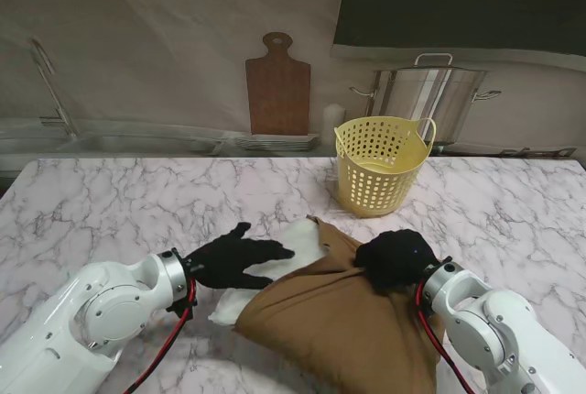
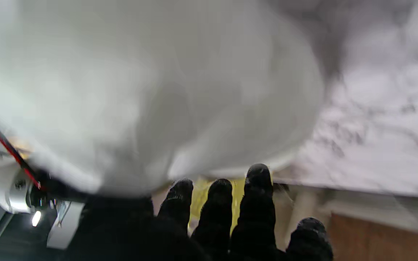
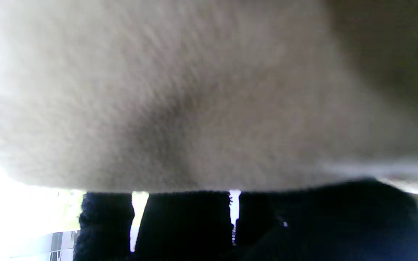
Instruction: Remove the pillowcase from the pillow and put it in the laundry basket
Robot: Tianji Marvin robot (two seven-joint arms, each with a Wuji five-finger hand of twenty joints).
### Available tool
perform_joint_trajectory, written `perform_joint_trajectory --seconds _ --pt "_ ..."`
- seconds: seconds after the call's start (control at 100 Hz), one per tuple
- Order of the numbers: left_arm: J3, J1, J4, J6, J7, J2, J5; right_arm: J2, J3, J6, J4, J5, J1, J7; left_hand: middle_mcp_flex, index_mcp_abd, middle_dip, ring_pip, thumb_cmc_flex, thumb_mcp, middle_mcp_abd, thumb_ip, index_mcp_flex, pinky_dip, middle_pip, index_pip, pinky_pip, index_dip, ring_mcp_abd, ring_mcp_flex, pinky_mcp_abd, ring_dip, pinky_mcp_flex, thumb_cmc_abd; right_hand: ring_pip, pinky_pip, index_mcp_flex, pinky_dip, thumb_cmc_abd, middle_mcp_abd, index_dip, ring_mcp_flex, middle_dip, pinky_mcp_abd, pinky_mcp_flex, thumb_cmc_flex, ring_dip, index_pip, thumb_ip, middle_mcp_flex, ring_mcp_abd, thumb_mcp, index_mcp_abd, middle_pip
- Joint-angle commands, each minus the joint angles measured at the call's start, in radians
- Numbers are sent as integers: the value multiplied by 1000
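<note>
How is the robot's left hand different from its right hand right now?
The left hand is held open with fingers spread above the white pillow; the right hand is curled into a fist on the brown pillowcase. The left hand reaches toward the middle of the table; the right hand sits nearer the yellow laundry basket. Both wear black gloves.

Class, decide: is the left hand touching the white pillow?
Not touching. The stand view shows the left hand held open above the pillow, fingers spread over its exposed white end.
</note>
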State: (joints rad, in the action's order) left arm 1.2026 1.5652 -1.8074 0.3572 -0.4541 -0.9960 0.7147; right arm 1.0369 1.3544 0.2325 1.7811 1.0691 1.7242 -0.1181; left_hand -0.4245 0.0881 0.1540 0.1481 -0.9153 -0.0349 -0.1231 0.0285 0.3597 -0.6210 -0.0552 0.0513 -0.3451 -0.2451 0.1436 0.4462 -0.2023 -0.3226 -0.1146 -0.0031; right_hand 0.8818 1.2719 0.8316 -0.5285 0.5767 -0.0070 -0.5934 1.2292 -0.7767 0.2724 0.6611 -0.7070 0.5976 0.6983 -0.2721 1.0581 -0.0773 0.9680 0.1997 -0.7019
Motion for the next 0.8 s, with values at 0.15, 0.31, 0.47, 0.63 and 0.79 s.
perform_joint_trajectory --seconds 0.15,0.31,0.47,0.63,0.79 --pt "-84 -83 107 -18 -103 23 -23 -1 5 -11 -32 9 -12 14 92 29 -1 -12 68 4 -23 -10 -85 33 35 -44 912 -1 16 -34 -17 -13 30 -111 83 28 34 9 -24 11 -3 94 -8 -11 -4 -166 32 16 76 -11 -50 151 43 -19" --pt "-124 -124 143 -48 -118 24 -28 1 14 -11 -36 8 -5 37 137 12 -8 -17 57 4 -16 -11 -135 34 47 -62 899 11 19 -49 -19 -11 36 -155 79 28 33 10 -26 12 -4 93 -10 -12 -4 -168 31 16 75 -15 -51 149 44 -20" --pt "-207 -184 176 -59 -122 25 -66 1 4 -9 -48 8 -12 48 143 8 -8 -15 112 -5 -9 -12 -163 32 43 -66 891 22 15 -48 -15 -13 35 -190 75 27 28 12 -30 10 -4 91 -11 -11 -6 -167 31 15 75 -17 -51 146 46 -20" --pt "-316 -277 197 -91 -190 39 -31 2 2 -9 -53 7 -1 63 141 15 -8 -17 145 7 -10 -13 -164 28 41 -63 885 27 10 -50 -8 -11 32 -170 -4 -7 -8 19 -58 8 22 25 26 13 -66 -155 20 -2 83 -43 -16 99 52 42" --pt "-380 -323 230 -132 -201 42 -29 9 21 14 -30 -30 45 90 134 25 -7 -16 126 15 -9 -12 -161 24 38 -60 882 28 12 -47 -7 -13 27 -140 -238 -93 -213 15 -152 21 263 -128 151 51 -179 39 -11 151 139 -173 49 -202 31 98"
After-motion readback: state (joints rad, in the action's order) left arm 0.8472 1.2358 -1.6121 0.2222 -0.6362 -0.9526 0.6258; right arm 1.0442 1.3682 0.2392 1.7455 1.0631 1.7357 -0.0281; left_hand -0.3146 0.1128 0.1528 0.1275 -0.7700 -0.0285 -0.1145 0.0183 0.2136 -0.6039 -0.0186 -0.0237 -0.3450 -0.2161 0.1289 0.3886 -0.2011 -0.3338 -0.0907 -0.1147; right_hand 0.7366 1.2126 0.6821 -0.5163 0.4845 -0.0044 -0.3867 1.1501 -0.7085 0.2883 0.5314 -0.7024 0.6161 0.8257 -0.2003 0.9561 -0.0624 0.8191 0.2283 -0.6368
